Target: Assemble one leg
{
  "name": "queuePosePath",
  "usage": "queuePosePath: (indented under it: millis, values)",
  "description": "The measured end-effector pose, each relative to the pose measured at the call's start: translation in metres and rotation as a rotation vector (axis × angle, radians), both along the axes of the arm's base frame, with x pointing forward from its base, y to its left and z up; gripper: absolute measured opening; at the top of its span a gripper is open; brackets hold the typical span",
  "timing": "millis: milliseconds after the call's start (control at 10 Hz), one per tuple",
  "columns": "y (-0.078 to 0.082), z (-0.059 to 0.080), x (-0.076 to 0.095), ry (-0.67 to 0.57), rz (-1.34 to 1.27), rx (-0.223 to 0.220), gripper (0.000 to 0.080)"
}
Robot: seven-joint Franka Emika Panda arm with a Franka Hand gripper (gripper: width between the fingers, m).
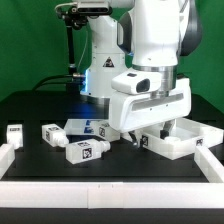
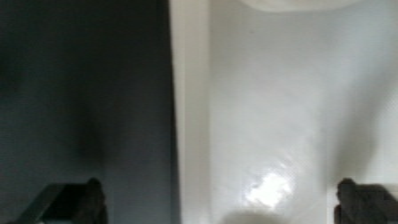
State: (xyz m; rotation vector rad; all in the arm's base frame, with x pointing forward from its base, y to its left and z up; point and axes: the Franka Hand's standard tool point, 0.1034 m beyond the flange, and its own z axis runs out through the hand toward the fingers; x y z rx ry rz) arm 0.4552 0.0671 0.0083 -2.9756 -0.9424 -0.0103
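Note:
Three legs, chunky white posts with black-and-white tags, lie on the black table towards the exterior view's left: one (image 1: 14, 132), a second (image 1: 50, 133) and a third (image 1: 83, 151). Another tagged white piece (image 1: 92, 126) lies behind them, partly hidden by the arm. My gripper (image 1: 148, 137) is low over the near-left edge of the large white square panel (image 1: 188, 140). In the wrist view the panel (image 2: 285, 110) fills one side and the dark table the other. My gripper (image 2: 217, 205) is open, its fingertips (image 2: 71, 202) wide apart, straddling the panel's edge and holding nothing.
A low white wall (image 1: 110, 190) runs along the table's front and up both sides. The arm's base and a black post (image 1: 68, 50) stand at the back. A round raised socket (image 2: 294, 5) shows on the panel in the wrist view.

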Motion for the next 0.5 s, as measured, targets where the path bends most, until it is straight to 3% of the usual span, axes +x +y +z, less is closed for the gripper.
queuePosePath:
  millis: [100, 200, 300, 400, 500]
  values:
    - [-0.0005, -0.0002, -0.0001, 0.000, -0.001, 0.000, 0.0564]
    - [-0.0003, -0.0002, -0.0001, 0.001, -0.001, 0.000, 0.0564]
    - [-0.0003, -0.0003, -0.0001, 0.001, -0.001, 0.000, 0.0392]
    - [-0.0003, -0.0003, -0.0002, 0.001, -0.001, 0.000, 0.0156]
    - [-0.0003, -0.0003, -0.0002, 0.001, -0.001, 0.000, 0.0156]
